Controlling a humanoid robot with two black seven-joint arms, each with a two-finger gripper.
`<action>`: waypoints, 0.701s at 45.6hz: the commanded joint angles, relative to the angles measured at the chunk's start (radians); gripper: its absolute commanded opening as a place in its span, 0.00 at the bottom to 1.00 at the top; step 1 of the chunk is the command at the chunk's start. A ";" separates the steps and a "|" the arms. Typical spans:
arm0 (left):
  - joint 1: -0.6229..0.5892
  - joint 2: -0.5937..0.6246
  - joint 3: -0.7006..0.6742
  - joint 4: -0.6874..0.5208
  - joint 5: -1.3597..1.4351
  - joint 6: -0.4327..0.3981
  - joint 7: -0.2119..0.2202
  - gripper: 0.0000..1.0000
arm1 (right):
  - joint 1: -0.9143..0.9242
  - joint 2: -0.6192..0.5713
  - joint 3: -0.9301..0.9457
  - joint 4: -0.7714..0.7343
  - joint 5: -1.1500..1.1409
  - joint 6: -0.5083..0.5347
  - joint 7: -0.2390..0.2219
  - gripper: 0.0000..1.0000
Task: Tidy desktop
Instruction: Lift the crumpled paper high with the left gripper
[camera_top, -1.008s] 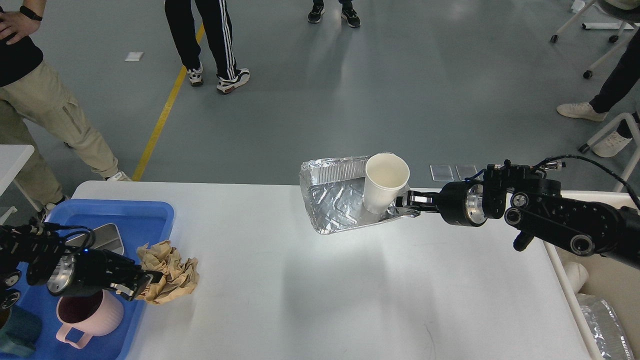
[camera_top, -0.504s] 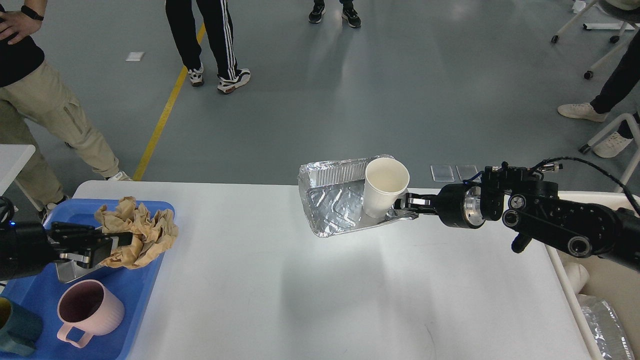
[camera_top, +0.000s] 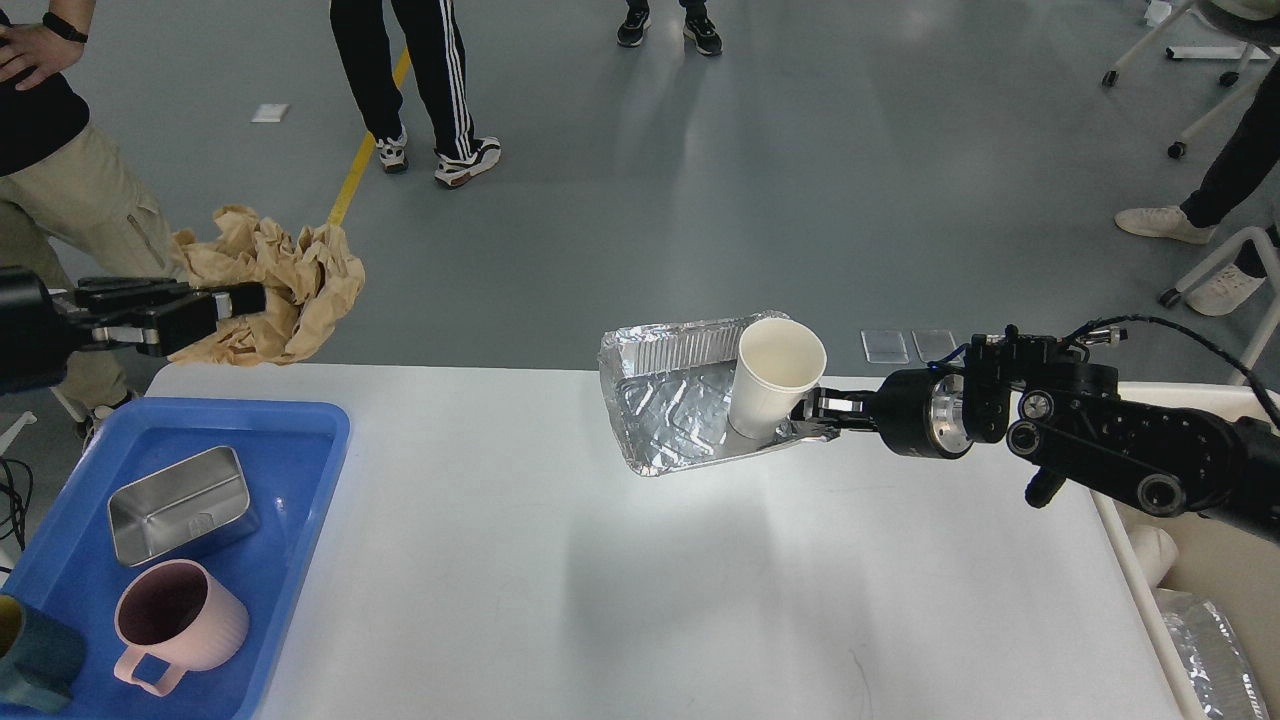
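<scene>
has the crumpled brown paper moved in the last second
Yes. The crumpled brown paper wad, shut in the left claw, has risen from just above the blue plastic tray to above and beyond the tray's far edge.

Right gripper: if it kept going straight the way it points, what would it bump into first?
The right gripper points left and already grips the foil tray's edge. The white paper cup standing in that tray comes first, probably; depth is hard to judge here.
</scene>
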 joint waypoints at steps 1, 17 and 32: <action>-0.004 -0.078 -0.129 0.006 0.000 -0.097 0.008 0.04 | -0.001 0.005 0.000 0.000 0.000 0.000 0.000 0.00; -0.177 -0.322 -0.150 0.057 0.065 -0.250 0.054 0.05 | 0.002 0.007 0.004 0.002 0.000 0.000 0.000 0.00; -0.196 -0.540 -0.149 0.158 0.289 -0.329 0.066 0.05 | 0.004 -0.001 0.010 0.005 0.000 0.000 0.000 0.00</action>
